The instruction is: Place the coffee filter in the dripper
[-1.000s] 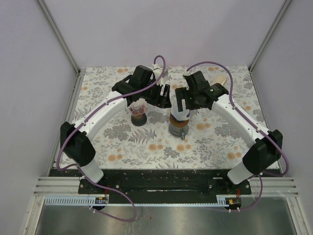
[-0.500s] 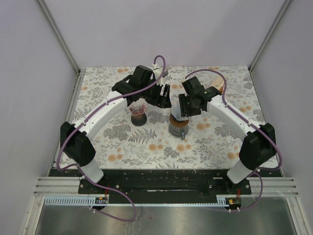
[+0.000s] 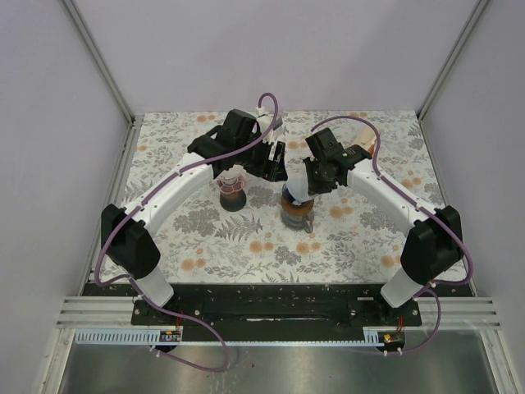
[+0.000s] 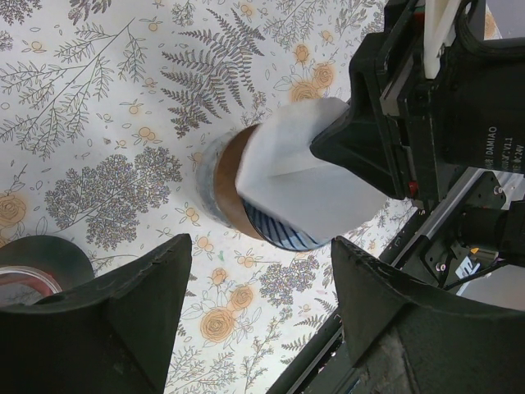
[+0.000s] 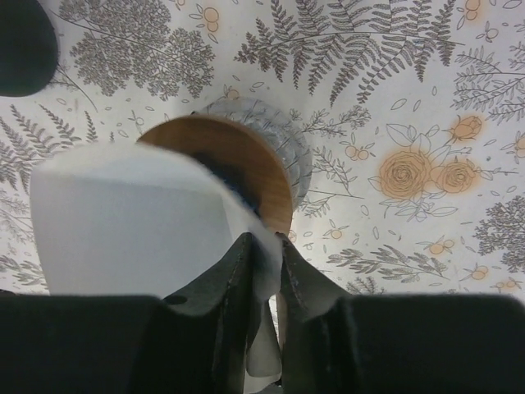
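Observation:
The white paper coffee filter (image 5: 131, 217) lies tilted over the mouth of the dripper (image 5: 246, 156), which has a brown collar on a grey ribbed base. My right gripper (image 5: 264, 242) is shut on the filter's edge, the paper pinched between its fingers. From above, the filter (image 3: 297, 190) sits on top of the dripper (image 3: 299, 215) mid-table, under the right gripper (image 3: 312, 182). My left gripper (image 4: 261, 246) hangs open just left of the dripper (image 4: 230, 180), its fingers apart with nothing between them; its view shows the filter (image 4: 303, 185) and the right gripper gripping it.
A small glass vessel on a dark round base (image 3: 234, 190) stands just left of the dripper, under the left wrist. A tan object (image 3: 367, 135) lies at the back right. The floral mat (image 3: 246, 246) covers the table, with walls on three sides.
The right gripper has turned in over the dripper and closed from wide open onto the filter's edge. The left arm has stayed still.

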